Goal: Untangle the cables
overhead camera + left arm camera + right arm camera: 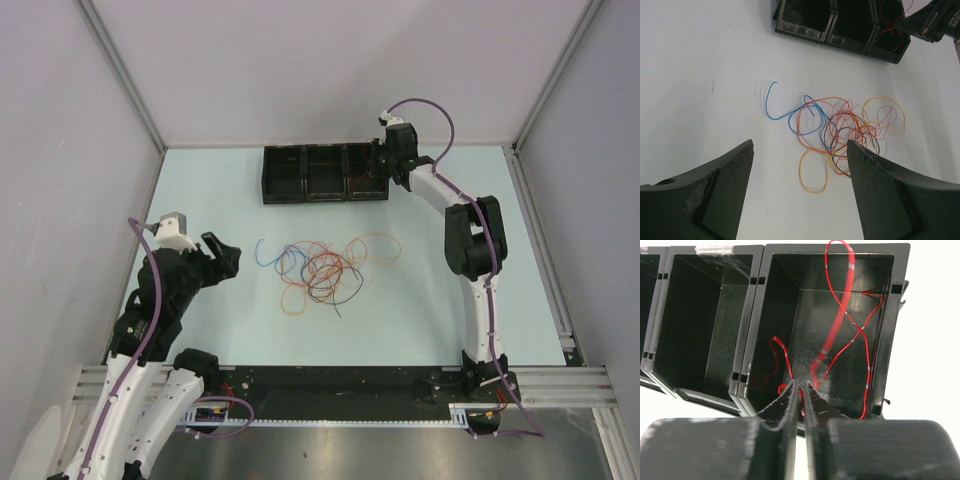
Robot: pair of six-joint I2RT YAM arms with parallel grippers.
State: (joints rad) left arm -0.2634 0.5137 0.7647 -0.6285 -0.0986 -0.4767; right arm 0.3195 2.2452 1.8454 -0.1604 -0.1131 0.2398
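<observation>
The cables (322, 268) look thin and floppy, heaped on the counter (400, 320), so I'd grab a loose outer loop. The left fingers (725, 195) gape wide, empty. The right fingers (782, 412), nearly closed, pinch a red cable (840, 305) in the bin (752, 325).

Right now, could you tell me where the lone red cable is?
Seen from the right wrist, the red cable drapes inside the rightmost black bin at the table's far side, its near end between the right fingers.
</observation>
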